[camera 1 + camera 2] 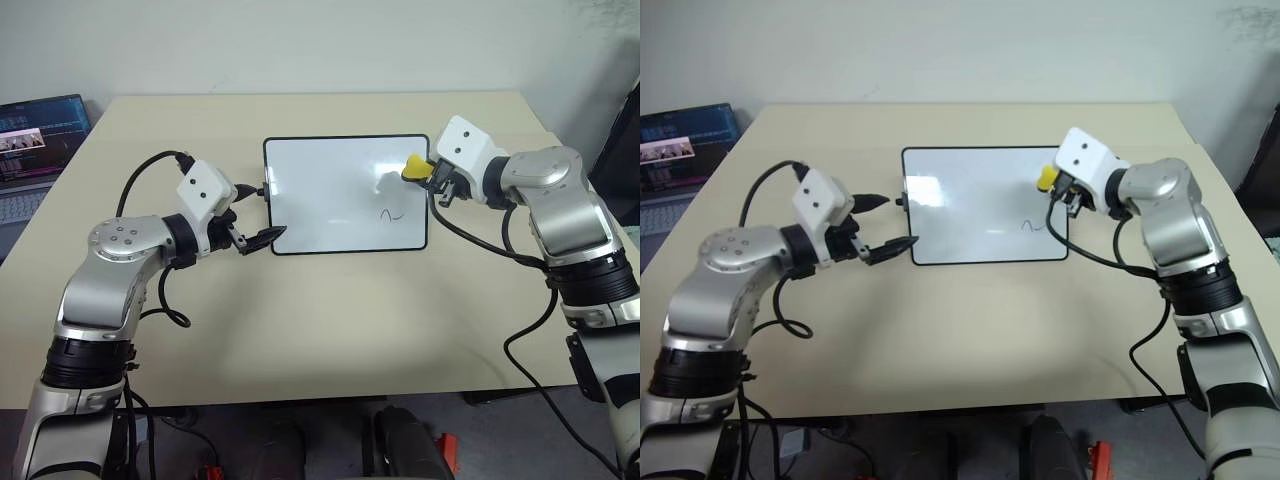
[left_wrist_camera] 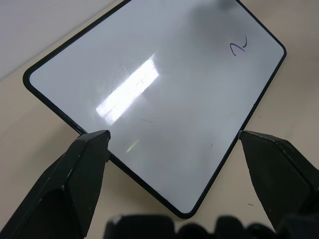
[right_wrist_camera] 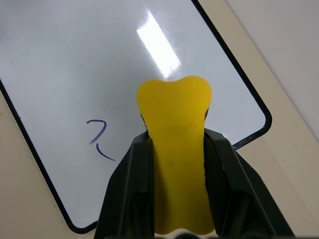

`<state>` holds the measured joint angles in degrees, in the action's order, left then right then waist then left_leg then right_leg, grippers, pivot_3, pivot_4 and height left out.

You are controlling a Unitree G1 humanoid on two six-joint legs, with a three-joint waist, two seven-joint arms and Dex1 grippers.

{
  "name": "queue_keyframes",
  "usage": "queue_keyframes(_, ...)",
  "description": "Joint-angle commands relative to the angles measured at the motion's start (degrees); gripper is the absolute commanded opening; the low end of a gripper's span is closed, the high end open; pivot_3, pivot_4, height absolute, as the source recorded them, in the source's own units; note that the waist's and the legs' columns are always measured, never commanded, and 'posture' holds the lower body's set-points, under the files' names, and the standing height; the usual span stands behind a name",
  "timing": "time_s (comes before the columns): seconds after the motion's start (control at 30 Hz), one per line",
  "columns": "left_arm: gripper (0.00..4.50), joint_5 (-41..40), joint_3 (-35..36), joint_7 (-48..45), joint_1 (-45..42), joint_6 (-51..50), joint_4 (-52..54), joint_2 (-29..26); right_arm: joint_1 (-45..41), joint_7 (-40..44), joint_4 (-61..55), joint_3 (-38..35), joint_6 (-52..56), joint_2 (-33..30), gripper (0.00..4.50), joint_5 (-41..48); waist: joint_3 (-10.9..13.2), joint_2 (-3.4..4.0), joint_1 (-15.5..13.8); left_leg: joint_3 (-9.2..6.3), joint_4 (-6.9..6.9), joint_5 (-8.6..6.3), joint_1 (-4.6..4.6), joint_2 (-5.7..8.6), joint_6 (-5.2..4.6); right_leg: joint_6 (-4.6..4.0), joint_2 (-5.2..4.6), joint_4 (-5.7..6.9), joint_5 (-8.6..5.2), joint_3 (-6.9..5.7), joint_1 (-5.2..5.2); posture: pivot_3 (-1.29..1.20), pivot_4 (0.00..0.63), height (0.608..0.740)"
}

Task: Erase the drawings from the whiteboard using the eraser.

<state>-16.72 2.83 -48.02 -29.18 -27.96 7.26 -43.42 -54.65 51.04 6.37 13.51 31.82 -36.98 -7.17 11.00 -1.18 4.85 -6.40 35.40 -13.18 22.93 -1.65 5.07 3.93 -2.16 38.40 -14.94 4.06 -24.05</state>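
One whiteboard lies flat at the middle of the tan bench, long sides running across. One drawing is left on it, a single short dark squiggle toward the board's four o'clock corner, near the right short edge. There is one eraser, a bright yellow block, and two end effectors.

The right end effector is clamped on the eraser, its two black fingers pressed against the block's sides. It hangs over the board's two o'clock corner, with the yellow tip over the white surface, up and to the right of the squiggle. The tip does not touch the board. The left end effector stands with its fingers well apart and nothing between them, straddling the board's left short edge: one fingertip near the small black knob at nine o'clock, the other over the seven o'clock corner.

One laptop sits off the bench at ten o'clock, its screen lit.

The right wrist view gives what the head views cannot: the eraser is waisted where the fingers pinch it, and the squiggle reads as a hooked stroke with a tail. The left wrist view shows the board's glossy face with a bright streak of reflected light, framed between the two spread fingers, and the squiggle in the far corner.
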Motion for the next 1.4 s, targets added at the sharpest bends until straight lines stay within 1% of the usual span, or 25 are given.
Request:
queue_keyframes(0.03, 4.50, -0.6, 1.8, 0.2, -0.3, 0.7, 1.9, -0.4, -1.5, -0.3, -2.0, -1.4, -0.5, 0.0, 0.98, 0.7, 0.0, 0.00, 0.0, 0.00, 0.04, 0.00, 0.00, 0.00, 0.00, 0.00, 0.00, 0.05, 0.00, 0.00, 0.00, 0.00, 0.150, 0.740)
queue_keyframes(0.27, 4.50, -0.5, 1.5, 0.1, -0.5, 0.7, 1.6, -0.4, -1.5, -0.3, -2.0, -1.3, -0.6, 0.1, 0.98, 0.7, 0.0, 0.00, 0.0, -0.02, 0.59, 0.00, -0.04, 0.03, 0.00, 0.00, 0.02, 0.56, 0.00, 0.02, 0.02, 0.00, 0.150, 0.740)
queue_keyframes(0.93, 4.50, -0.4, 1.3, -0.3, -0.4, 0.8, 1.3, -0.5, -0.5, -0.1, -3.8, -1.8, -0.4, 0.1, 0.98, 1.6, 0.0, 0.00, 0.0, -0.03, 0.61, 0.02, -0.05, 0.02, -0.02, 0.00, 0.04, 0.58, 0.00, 0.04, 0.04, 0.00, 0.150, 0.740)
queue_keyframes(1.17, 4.50, -0.1, 0.8, -0.4, -0.1, 0.9, 1.3, -0.3, -0.7, -3.2, -0.5, -0.8, -2.5, 3.1, 0.98, 1.4, 0.0, 0.00, 0.0, -0.03, 0.61, 0.02, -0.06, 0.03, -0.02, 0.00, 0.04, 0.58, 0.00, 0.04, 0.04, 0.00, 0.150, 0.740)
queue_keyframes(1.4, 4.50, -0.1, 0.7, -0.7, 0.5, 0.6, 1.4, -0.5, -0.7, -8.7, 7.2, -0.2, -8.9, 6.5, 0.98, -0.6, 0.0, -0.01, 0.0, -0.04, 0.61, 0.02, -0.04, 0.03, -0.02, 0.00, 0.04, 0.58, 0.00, 0.04, 0.04, 0.00, 0.150, 0.740)
